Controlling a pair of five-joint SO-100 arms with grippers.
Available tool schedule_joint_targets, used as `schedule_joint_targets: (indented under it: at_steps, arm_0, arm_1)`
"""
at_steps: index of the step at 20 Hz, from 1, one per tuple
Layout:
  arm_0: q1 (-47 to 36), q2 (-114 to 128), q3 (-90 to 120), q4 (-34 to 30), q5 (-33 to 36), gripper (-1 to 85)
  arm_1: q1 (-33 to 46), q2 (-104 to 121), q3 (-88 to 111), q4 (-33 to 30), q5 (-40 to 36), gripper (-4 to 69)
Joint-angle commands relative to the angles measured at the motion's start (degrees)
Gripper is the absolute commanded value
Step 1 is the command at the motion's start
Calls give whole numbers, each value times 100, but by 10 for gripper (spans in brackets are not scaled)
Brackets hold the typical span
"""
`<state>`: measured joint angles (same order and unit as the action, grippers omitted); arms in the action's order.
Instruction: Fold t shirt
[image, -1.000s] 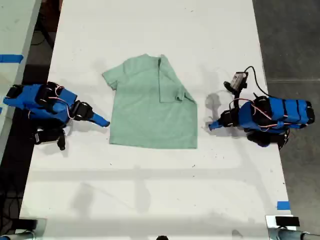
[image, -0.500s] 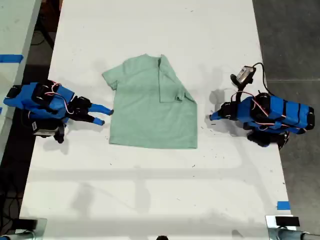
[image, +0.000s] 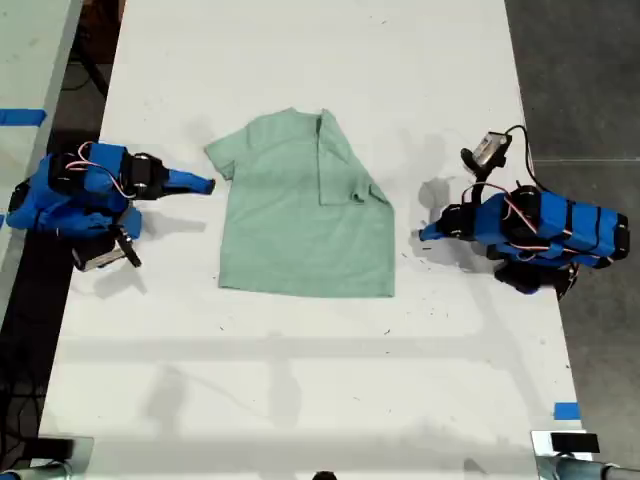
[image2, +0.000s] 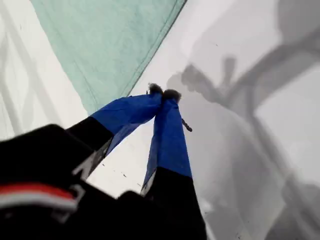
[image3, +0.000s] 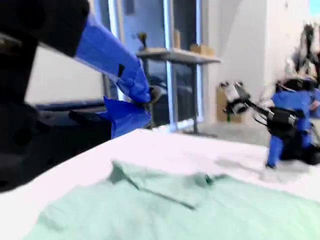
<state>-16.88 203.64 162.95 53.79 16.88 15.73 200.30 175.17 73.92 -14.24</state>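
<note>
T shirt (image: 300, 215): soft woven cloth, matt, pale mint green, with stitched hems visible along the edge in the first wrist view. Table (image: 300, 380): smooth white surface, faintly sheened, marked with small dark specks and scuffs. My first gripper (image2: 162, 94): fingers wrapped in matt blue tape over black plastic. My second gripper (image3: 145, 102): the same blue tape, slightly creased, on a black plastic body

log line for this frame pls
t shirt: flat on table, one sleeve folded in | first hand: shut, empty, beside shirt | second hand: shut, empty, raised near other sleeve
</note>
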Motion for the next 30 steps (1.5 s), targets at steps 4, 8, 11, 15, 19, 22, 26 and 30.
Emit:
schedule_joint_targets:
  at_steps: [4,8,11,15,19,22,26,30]
  arm_0:
    - [-2812,-5950,-3850,1459,1538,191]
    - [-4043,-8578,-4781,1600,2522,203]
    - [-4491,-9088,-4438,1072,2610,200]
    - [-4562,-9773,-4298,677,2689,196]
    - [-4649,-10477,-3946,18,2725,152]
    - [-4509,-11452,-4562,18,2900,-1]
    - [-4518,-10775,-5071,501,2839,-1]
    - [-3410,-10266,-6768,1547,2215,-1]
  arm_1:
    - [-9,70,316,-185,-211,1]
    - [-26,70,316,-193,-264,1]
    - [-44,70,316,-202,-290,1]
    - [-62,70,316,-202,-290,1]
    - [-79,70,316,-202,-290,1]
    - [-70,70,316,-193,-290,2]
    - [-97,70,316,-193,-281,2]
    - [-70,70,316,-193,-290,2]
